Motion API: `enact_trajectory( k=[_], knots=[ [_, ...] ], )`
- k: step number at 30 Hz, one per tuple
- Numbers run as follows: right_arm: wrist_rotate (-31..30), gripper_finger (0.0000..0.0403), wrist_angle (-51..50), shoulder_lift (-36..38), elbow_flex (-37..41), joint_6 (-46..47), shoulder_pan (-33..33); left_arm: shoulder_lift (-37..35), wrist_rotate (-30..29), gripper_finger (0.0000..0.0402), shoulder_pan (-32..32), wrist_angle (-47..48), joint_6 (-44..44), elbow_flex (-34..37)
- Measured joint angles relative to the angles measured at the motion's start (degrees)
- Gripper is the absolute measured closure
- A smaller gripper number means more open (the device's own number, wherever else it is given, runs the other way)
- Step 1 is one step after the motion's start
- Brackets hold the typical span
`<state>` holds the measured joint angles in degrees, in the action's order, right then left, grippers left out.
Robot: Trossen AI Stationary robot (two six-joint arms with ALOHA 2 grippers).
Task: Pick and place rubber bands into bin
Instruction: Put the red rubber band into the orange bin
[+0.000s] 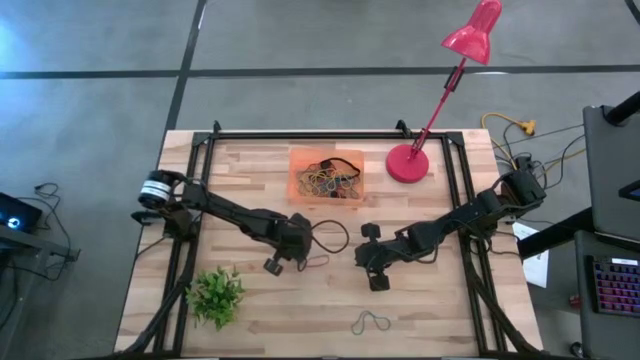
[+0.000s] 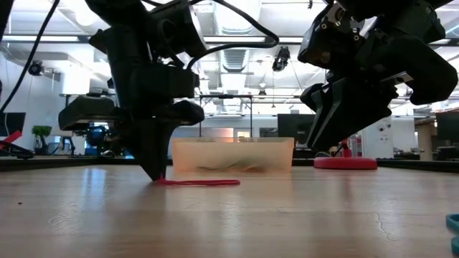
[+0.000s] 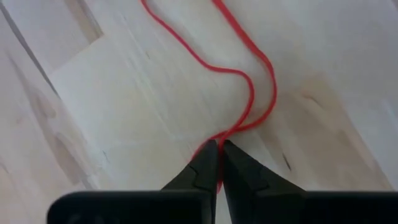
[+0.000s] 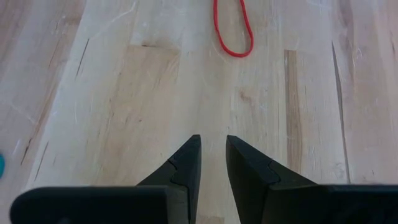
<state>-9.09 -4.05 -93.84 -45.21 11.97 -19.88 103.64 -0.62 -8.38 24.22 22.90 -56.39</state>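
Left gripper (image 3: 217, 163), tips down on the pale wood-grain table (image 1: 430, 310), is clamped on one end of a thin red rubber band (image 3: 249, 81) lying flat just near of the translucent orange bin (image 1: 327, 176) (a tangle of bands inside, seen clearly only from above). The low view shows the band flush with the wood. Right gripper (image 4: 212, 163) hovers right of it, fingers slightly apart, empty.
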Motion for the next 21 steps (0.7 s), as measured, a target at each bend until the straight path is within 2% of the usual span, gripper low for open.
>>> enact_trajectory(
  k=[7,17,21],
  knots=[
    [0.0,0.0339,0.0,0.0,0.0,-0.2,0.0,-6.3,-2.6,0.0401,0.3,-1.2,0.0,-1.8],
    [0.0,0.0339,0.3,0.0,0.1,-0.2,0.1,-19.7,-17.1,0.0401,2.5,-5.3,1.1,-4.2],
    [0.0,0.0339,0.8,0.0,0.1,-0.2,0.1,-23.5,-18.9,0.0402,5.6,-8.2,2.7,-4.2]
  ],
)
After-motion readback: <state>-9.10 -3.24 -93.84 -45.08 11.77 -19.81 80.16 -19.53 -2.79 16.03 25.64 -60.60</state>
